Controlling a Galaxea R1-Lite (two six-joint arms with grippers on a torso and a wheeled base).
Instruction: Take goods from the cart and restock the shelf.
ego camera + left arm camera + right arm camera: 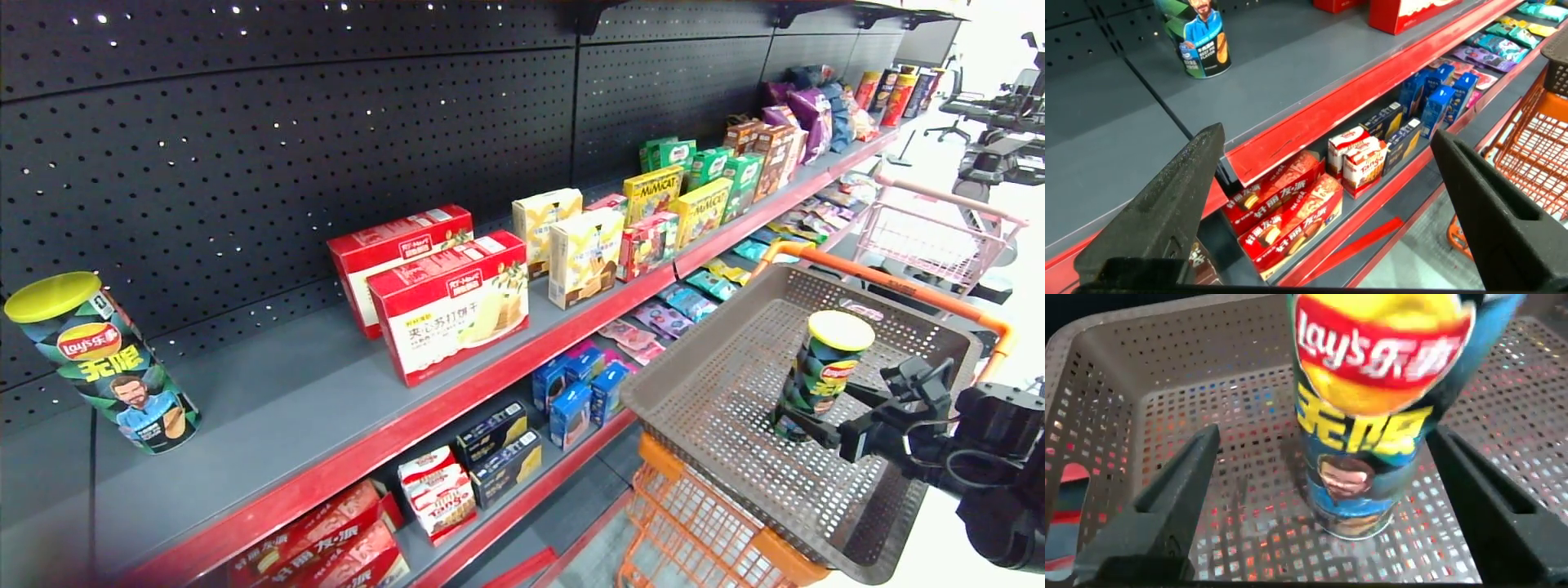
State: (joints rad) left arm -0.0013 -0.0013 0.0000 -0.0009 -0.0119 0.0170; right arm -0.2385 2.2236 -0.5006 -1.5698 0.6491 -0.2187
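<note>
From the head, we see a can [820,371] standing upright in the cart's basket [710,392]. The right gripper [804,420] is low beside it. A second can [102,363] stands on the shelf [310,392].

At the left wrist, the left gripper [1323,204] is spread wide and empty above the shelf's front edge.

At the right wrist, the wide-spread fingers [1176,498] flank the can [1372,425], with a gap on each side.

We judge this to be the pick-up step. Next we should close on the can, then lift it clear of the basket walls.
</note>
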